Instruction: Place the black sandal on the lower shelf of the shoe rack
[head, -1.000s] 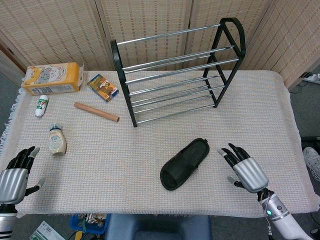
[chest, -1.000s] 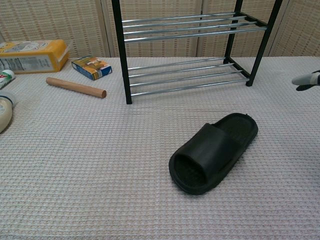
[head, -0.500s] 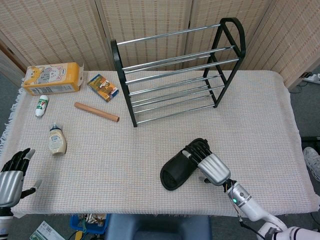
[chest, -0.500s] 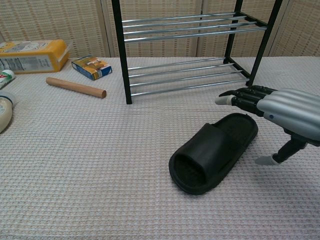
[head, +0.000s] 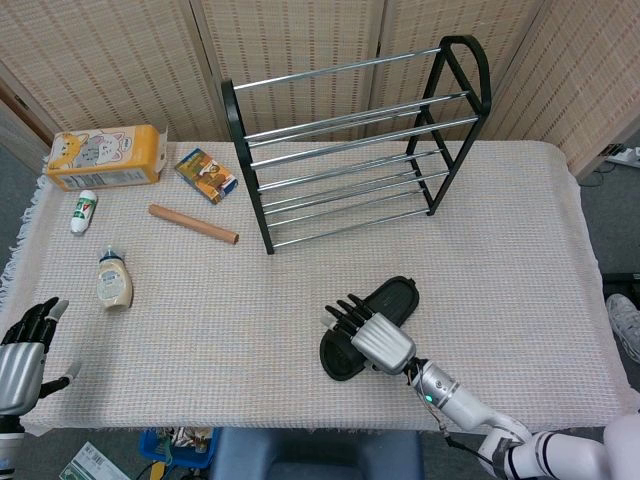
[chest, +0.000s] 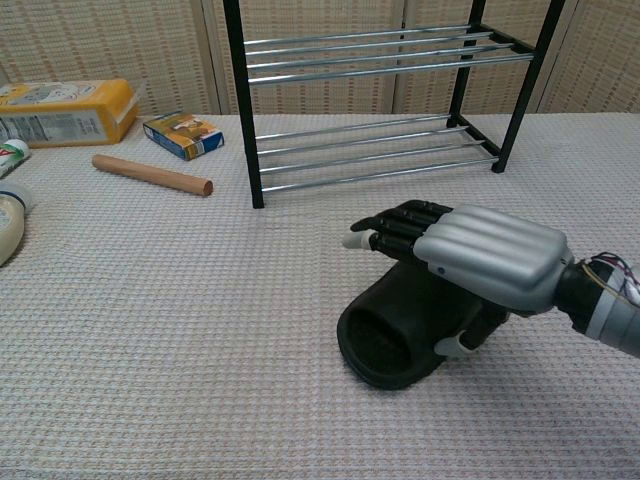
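Note:
The black sandal (head: 398, 295) (chest: 385, 345) lies flat on the woven cloth, its toe toward the table's front left. My right hand (head: 369, 337) (chest: 478, 255) lies over its strap. The fingers (chest: 395, 228) stretch straight out past the strap, and the thumb (chest: 455, 346) hangs by the sandal's right side. The sandal has not left the cloth. The black and chrome shoe rack (head: 247, 165) (chest: 245, 100) stands behind it, and its lower shelf (chest: 375, 157) is bare. My left hand (head: 22, 355) hovers open at the front left table edge, holding nothing.
At the back left are a yellow carton (head: 105, 157) (chest: 65, 110), a small blue box (head: 205, 175) (chest: 183, 135) and a wooden rod (head: 193, 224) (chest: 150, 174). A small tube (head: 84, 211) and a squeeze bottle (head: 114, 280) lie near the left edge.
My right hand has swept left from beside the sandal's heel to lie over its strap. The sandal has not moved. The left hand has stayed almost still near the table's corner.

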